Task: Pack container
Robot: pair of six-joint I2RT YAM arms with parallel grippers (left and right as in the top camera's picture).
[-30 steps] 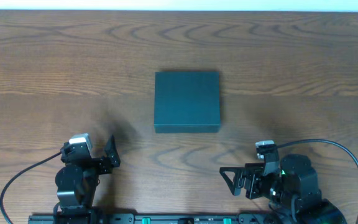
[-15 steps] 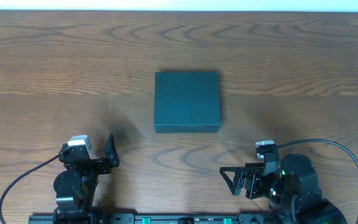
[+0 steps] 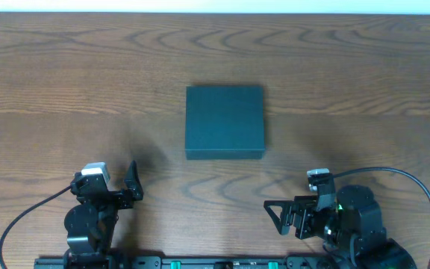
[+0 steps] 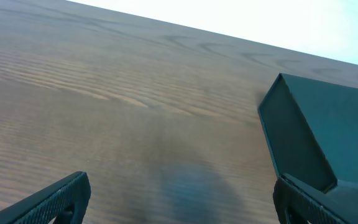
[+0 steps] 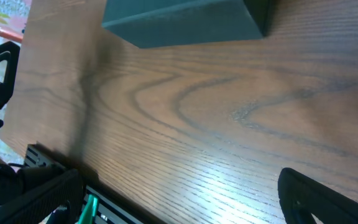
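Observation:
The dark teal-green container (image 3: pixel 224 121) sits shut in the middle of the wooden table. It also shows at the right of the left wrist view (image 4: pixel 319 134) and at the top of the right wrist view (image 5: pixel 185 22). My left gripper (image 3: pixel 131 183) is open and empty at the near left, well short of the container; its fingers frame bare wood (image 4: pixel 179 199). My right gripper (image 3: pixel 275 215) is open and empty at the near right, pointing left along the front edge (image 5: pixel 179 199).
The wooden table (image 3: pixel 66 90) stretches around the container. A black rail (image 3: pixel 200 263) runs along the front edge between the arm bases. A cable (image 3: pixel 416 187) loops beside the right arm.
The left arm has barely moved. The right arm and the container have not moved.

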